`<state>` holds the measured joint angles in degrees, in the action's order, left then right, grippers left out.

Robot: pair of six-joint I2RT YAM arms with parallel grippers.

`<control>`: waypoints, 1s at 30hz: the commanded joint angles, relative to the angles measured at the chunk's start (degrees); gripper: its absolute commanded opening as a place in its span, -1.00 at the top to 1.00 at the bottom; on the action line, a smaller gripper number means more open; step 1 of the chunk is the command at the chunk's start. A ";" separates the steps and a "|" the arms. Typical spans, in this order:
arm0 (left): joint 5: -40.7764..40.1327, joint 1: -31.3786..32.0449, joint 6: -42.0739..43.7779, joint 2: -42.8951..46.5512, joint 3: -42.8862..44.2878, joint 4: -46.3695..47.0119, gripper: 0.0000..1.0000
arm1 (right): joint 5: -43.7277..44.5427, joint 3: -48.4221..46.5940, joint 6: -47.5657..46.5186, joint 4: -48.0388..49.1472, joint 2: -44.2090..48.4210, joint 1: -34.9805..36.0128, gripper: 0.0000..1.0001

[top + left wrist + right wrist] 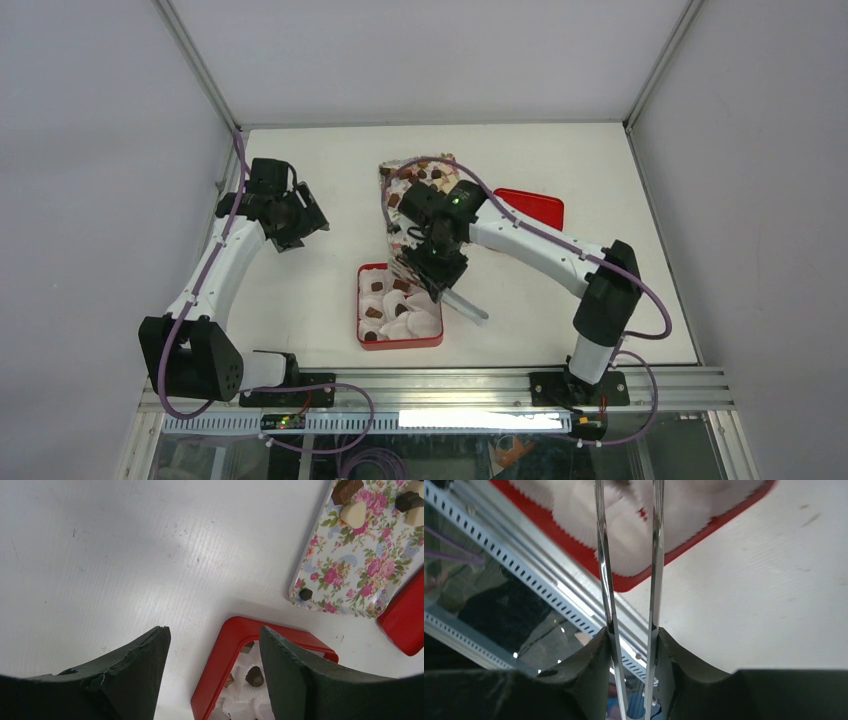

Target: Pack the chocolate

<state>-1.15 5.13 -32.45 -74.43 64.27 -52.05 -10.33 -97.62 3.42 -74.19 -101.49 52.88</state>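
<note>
Between the right fingers, metal tongs are clamped, tips over the red box. The left fingers are held apart above the white desk, enclosed by grey walls. Dark brown and cream chocolate is seen in the box's paper cups and on the floral tray; the small lumps' long axis cannot be told.

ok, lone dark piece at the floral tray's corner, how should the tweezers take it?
Probably pinch the dark piece across its sides with the tweezers, coming from above: it's small, sits alone at the floral tray corner, nothing crowding it.
</note>
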 commanded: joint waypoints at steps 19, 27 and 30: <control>1.06 -0.73 -0.25 0.52 1.83 1.03 -0.36 | -12.87 11.14 -3.15 -3.99 -2.24 9.87 0.91; 0.91 -0.73 -0.16 0.87 1.48 0.99 -0.36 | -12.58 10.86 -2.89 -2.71 -2.30 9.87 0.60; 0.80 -0.73 -0.16 0.87 1.31 0.99 -0.36 | -12.52 10.96 -2.89 -2.73 -2.47 9.91 0.43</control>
<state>-1.13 5.13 -32.47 -74.50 64.40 -52.03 -21.34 -85.80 1.28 -76.64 -104.42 62.65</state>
